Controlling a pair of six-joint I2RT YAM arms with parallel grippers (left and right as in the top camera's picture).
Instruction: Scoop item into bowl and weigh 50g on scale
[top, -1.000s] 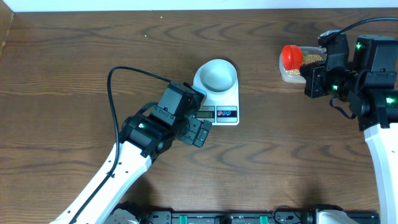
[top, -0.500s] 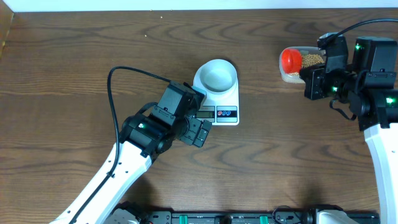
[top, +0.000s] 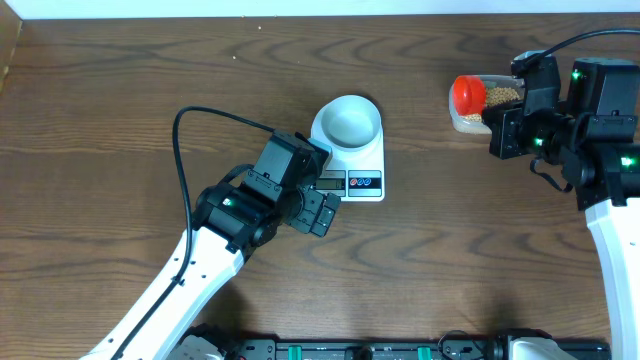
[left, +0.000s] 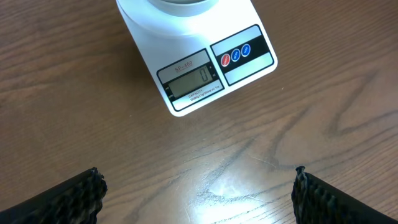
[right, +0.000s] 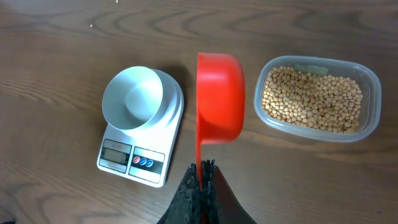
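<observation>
Nearest, the left gripper (left: 198, 176): fingers spread wide over the wooden table (left: 74, 124), clasping nothing. Just beyond it, the scale (left: 144, 38), flat on the wood, showing 0 on its grey display (left: 189, 82), with red and blue buttons (left: 235, 56) alongside. On the scale's far end, the bowl (top: 348, 122): upright, white, pale inside, empty.

Farther off to the right, well apart from the scale, the right gripper (right: 201, 180), clenched on the thin handle of the red scoop (right: 219, 96). From the right wrist, scoop between bowl and tub, just beside the tub's rim; from overhead, over the tub's left end. Cannot tell whether anything lies in the scoop.

Farthest, the clear plastic tub (right: 373, 118), rounded-rectangular, its floor covered by the beans (right: 311, 96): small, round, tan-yellow, in a loose layer. All visible beans inside the tub.
</observation>
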